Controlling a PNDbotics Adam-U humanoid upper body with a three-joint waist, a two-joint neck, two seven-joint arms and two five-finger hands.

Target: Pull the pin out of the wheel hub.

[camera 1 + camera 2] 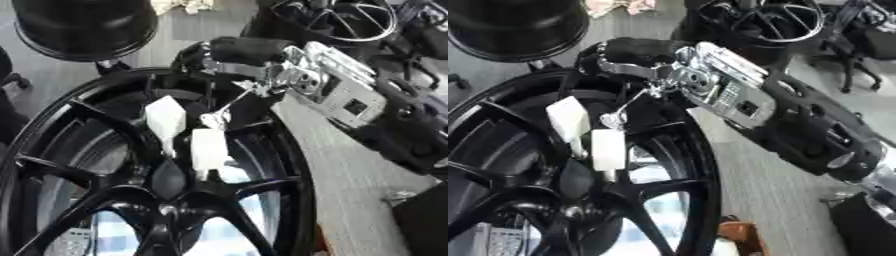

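Observation:
A black spoked wheel [87,165] fills the lower left of both views, with its hub [166,200] low in the middle. Two white pin-like pieces stick out above the hub: a tilted one [166,120] and a lower one [208,147]. My right hand [636,57], black with silver joints, comes in from the right on its arm [798,125] and hangs over the wheel's upper rim. From it a thin silver rod with a round end [213,119] slants down to just above the lower white piece; I cannot tell whether they touch. My left hand is out of view.
A second black round part [83,25] stands at the top left. A dark ring-shaped frame [337,20] sits at the top right. Grey floor [350,170] runs to the right of the wheel, with an orange thing [741,232] and a black block [424,220] low on it.

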